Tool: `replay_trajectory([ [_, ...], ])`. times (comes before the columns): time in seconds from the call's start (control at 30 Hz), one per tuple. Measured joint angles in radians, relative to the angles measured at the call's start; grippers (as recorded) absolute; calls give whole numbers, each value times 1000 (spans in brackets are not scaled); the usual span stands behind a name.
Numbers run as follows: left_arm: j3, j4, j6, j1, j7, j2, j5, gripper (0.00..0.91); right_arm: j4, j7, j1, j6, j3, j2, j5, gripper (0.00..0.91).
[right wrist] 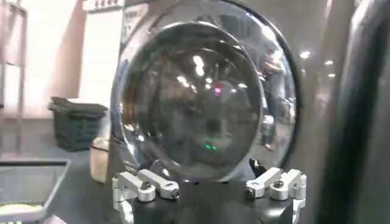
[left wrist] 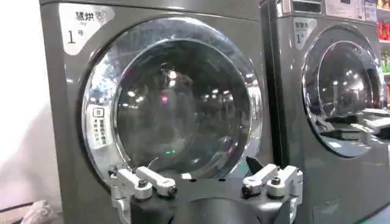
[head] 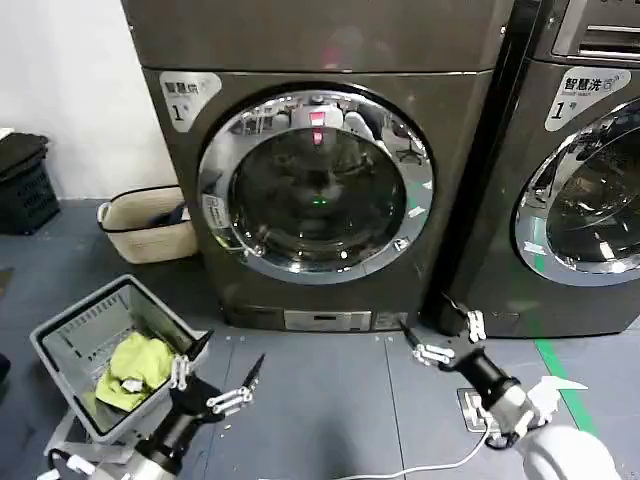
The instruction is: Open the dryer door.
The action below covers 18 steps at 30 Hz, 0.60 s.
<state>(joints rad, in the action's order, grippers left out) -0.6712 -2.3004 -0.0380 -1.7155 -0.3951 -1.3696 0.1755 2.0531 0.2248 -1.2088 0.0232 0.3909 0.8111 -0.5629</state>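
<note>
Dryer door (head: 316, 185) sat shut at upper centre of frame, chrome ring flush against grey-brown front. Grey basket (head: 95, 345) with yellow-green cloth (head: 135, 365) lay lower left. Left gripper (head: 215, 378) hovered low at lower left, jaws spread wide, holding nothing. Right gripper (head: 445, 338) reached up from lower right, below door, jaws wide, holding nothing.

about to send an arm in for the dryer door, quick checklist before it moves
1. dryer door shut, chrome ring flush: ok.
2. Left gripper open, holding nothing, low near the grey basket: ok.
3. Right gripper open, low by the dryer's lower right corner: ok.
4. Floor between grippers and door free of objects: ok.
5. Door handle or latch spot: cannot tell.
</note>
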Motion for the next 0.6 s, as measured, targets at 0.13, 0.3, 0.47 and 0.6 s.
replay_trajectory([
  [0.13,-2,0,0,-1,0,0,0,907,-33,0,120,1,-97,-23,-16,907],
  [0.3,-4,1,0,1,0,-2,-2,907,-78,0,263,2,-214,-21,-37,907],
  [0.47,-4,2,-1,2,-1,-5,-6,907,-138,-1,398,5,-332,0,-58,907],
  [0.6,-5,2,-1,1,-1,-5,-8,907,-187,-3,505,8,-417,20,-80,907],
])
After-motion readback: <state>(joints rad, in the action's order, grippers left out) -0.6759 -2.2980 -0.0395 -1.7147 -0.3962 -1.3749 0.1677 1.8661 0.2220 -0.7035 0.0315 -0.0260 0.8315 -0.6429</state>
